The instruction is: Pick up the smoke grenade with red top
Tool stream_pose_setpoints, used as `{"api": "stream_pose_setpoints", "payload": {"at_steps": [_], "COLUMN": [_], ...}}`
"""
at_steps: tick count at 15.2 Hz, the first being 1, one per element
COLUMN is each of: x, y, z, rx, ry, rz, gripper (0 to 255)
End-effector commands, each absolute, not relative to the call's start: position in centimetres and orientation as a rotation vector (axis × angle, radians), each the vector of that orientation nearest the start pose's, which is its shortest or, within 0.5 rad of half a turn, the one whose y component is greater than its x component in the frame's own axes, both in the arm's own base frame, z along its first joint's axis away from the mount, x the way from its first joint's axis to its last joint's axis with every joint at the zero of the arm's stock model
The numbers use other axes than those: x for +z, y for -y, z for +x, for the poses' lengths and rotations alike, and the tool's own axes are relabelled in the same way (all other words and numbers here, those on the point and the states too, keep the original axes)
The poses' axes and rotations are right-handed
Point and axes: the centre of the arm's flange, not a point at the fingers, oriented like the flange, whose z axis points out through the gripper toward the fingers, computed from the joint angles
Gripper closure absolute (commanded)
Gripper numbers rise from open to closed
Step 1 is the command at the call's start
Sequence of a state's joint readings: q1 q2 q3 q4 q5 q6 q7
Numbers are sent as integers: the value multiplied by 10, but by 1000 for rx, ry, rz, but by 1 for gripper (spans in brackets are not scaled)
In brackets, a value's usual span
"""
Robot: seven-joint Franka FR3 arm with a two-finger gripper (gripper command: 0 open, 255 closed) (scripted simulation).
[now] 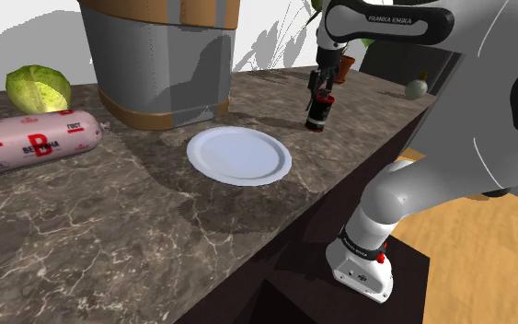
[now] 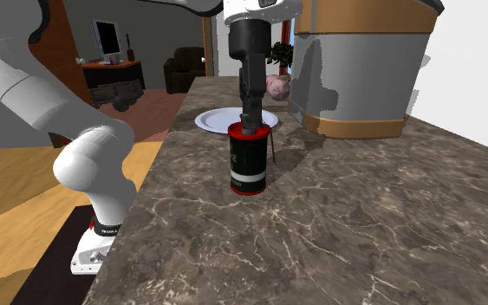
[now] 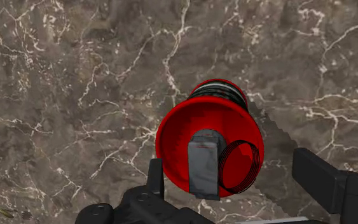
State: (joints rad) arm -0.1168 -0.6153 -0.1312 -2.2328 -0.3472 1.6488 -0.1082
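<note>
Brown veined marble countertop (image 2: 363, 225). Item: dark cylindrical smoke grenade with red top and red base band (image 2: 249, 165), upright on the surface, near round white plate (image 1: 239, 155). Black two-finger gripper (image 3: 232, 167): spread, straddling the cap, not clamped. Closing and lifting outstanding.

White plate (image 1: 239, 155), pink sausage (image 1: 34, 141), green cabbage (image 1: 39, 88) on dark marbled counter (image 1: 109, 239)

Grey tub (image 1: 160, 64), top beyond shoulder view's edge
</note>
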Motion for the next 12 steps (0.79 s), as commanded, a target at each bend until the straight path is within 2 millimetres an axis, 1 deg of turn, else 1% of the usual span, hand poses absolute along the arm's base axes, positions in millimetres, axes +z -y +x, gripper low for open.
{"api": "stream_pose_setpoints", "payload": {"at_steps": [1,2,11,12], "x": [597,597,597,602], "y": [135,135,135,135], "z": [344,344,344,344], "rx": [30,29,30,30], "ry": [-161,-161,-161,-161], "rz": [-3409,-3409,-3409,-3409], "gripper": [0,255,255,255]}}
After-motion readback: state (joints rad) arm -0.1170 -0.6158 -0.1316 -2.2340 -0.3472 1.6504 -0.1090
